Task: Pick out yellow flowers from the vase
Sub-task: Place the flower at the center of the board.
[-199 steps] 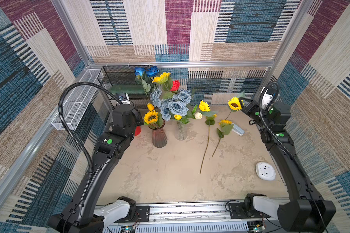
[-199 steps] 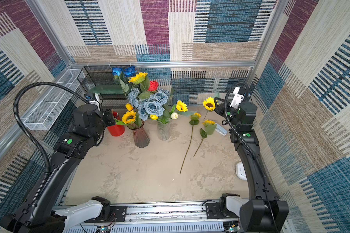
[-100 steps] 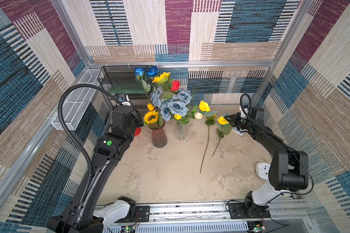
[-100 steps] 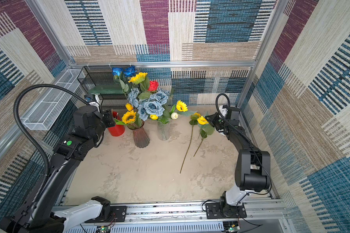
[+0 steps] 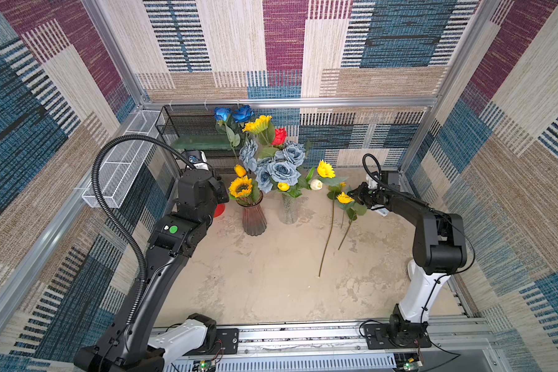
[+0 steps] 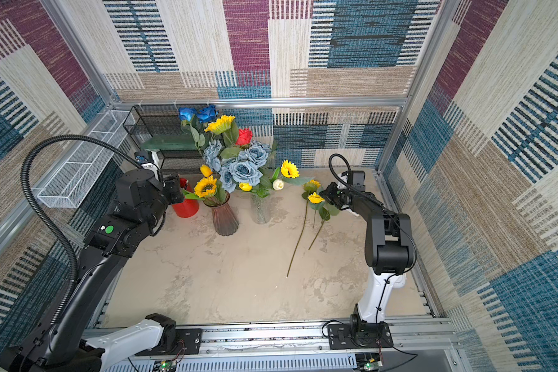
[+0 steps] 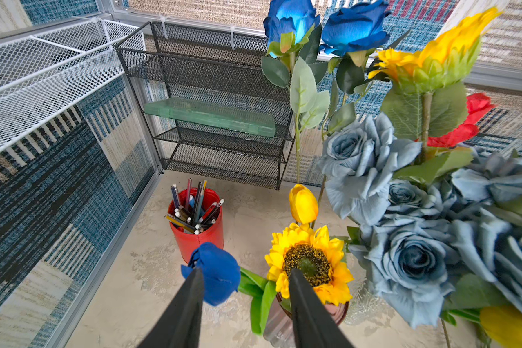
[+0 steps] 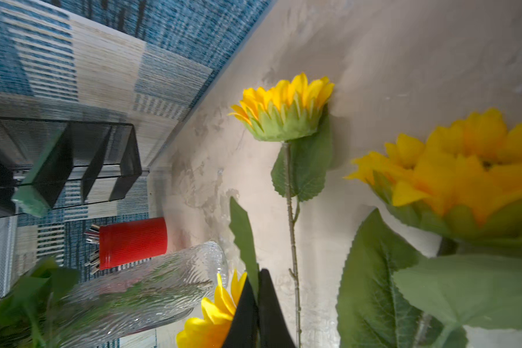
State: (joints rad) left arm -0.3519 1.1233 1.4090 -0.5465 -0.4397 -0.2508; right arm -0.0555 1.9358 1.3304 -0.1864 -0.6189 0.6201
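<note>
A ribbed pink vase [image 5: 253, 219] holds a sunflower [image 7: 309, 262] and a yellow tulip bud [image 7: 303, 203]. The clear vase [image 5: 289, 209] holds a yellow bud [image 5: 283, 186], and a sunflower [image 5: 326, 169] leans out to its right. My left gripper [image 7: 245, 271] is open just short of the pink vase's sunflower, with a blue bud [image 7: 216, 272] against one finger. My right gripper [image 8: 253, 280] is shut on a sunflower [image 5: 345, 197], low over the table. Another sunflower [image 8: 284, 111] lies on the table on its long stem, and one more [image 8: 464, 168] lies close below the gripper.
Grey-blue roses [image 5: 282, 169], bright blue roses [image 5: 234, 114] and a red rose [image 5: 280, 136] fill the vases. A red pen cup [image 7: 198, 235] stands left of the pink vase. A black mesh rack [image 5: 190, 135] and a white wire basket [image 5: 123, 167] line the back left.
My right arm has come down from its raised pose and lowered its sunflower to just above the table. The left jaws have widened slightly; the left arm has barely moved.
</note>
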